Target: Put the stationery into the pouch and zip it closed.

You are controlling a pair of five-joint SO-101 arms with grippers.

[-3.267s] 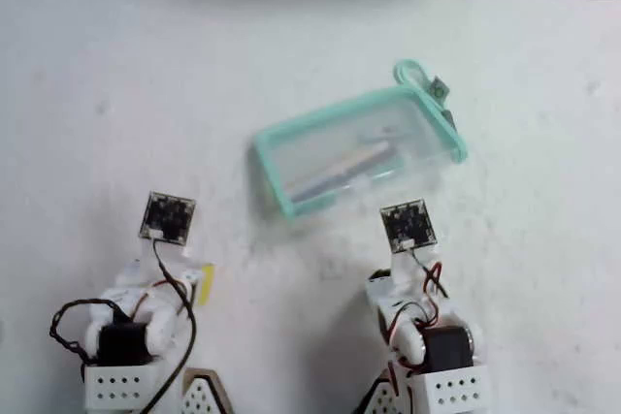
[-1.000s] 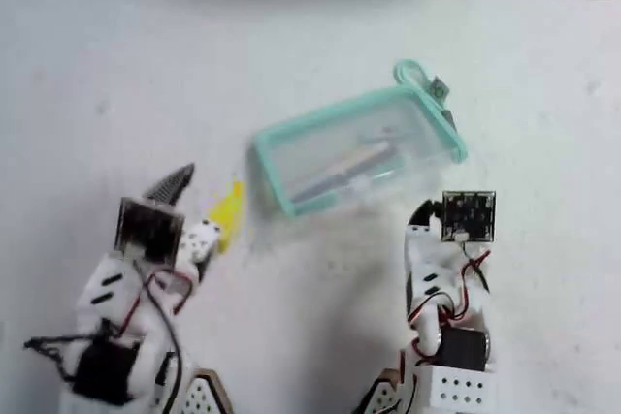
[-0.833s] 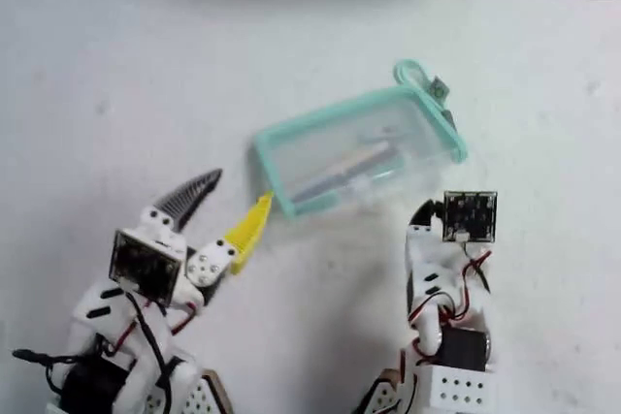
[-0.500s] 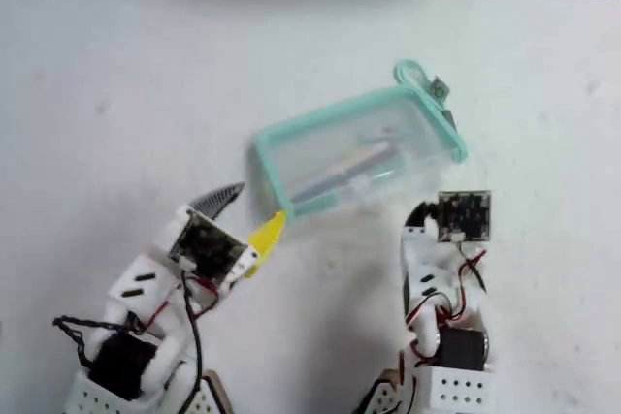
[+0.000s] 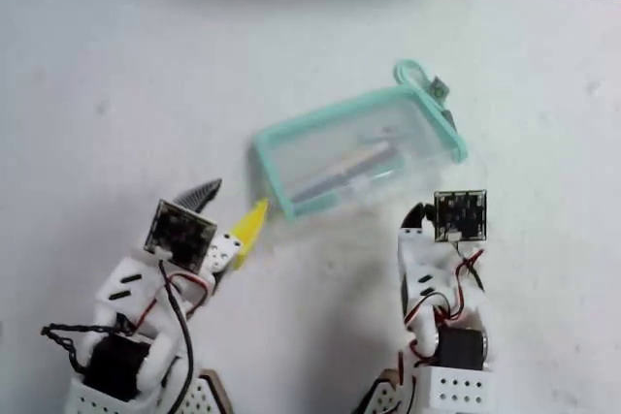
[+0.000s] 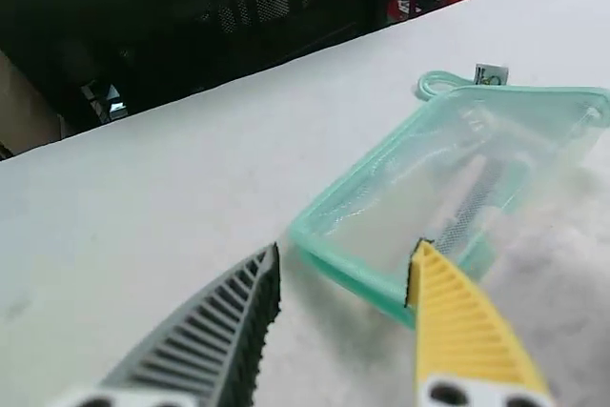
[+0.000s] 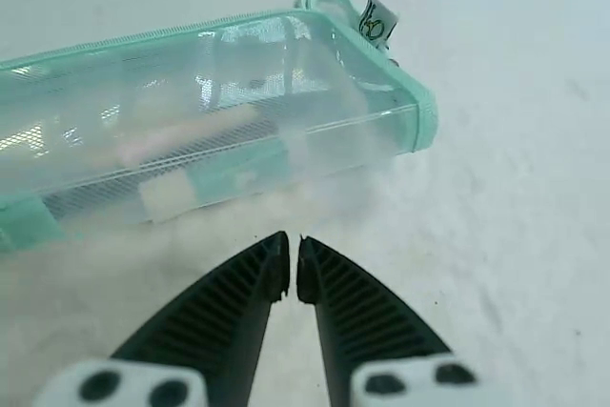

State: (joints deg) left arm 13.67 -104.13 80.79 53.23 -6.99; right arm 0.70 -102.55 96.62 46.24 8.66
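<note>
High view: we are hovering the left tool (image 5: 233,201), spread wide and empty, beside the pouch (image 5: 359,147) lying on the bench (image 5: 116,94) with stationery (image 5: 340,174) inside, right tool (image 7: 294,256) closed on nothing; zipping seemingly pending, needing a corner pinch first.

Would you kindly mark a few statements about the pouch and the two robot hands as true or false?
1. The left hand is open. True.
2. The right hand is gripping the pouch. False: it is shut on nothing, just short of the pouch's near side.
3. Stationery lies inside the pouch. True.
4. The pouch stands upright on its end. False: it lies flat on the table.
5. A small loop sits at one end of the pouch. True.
</note>
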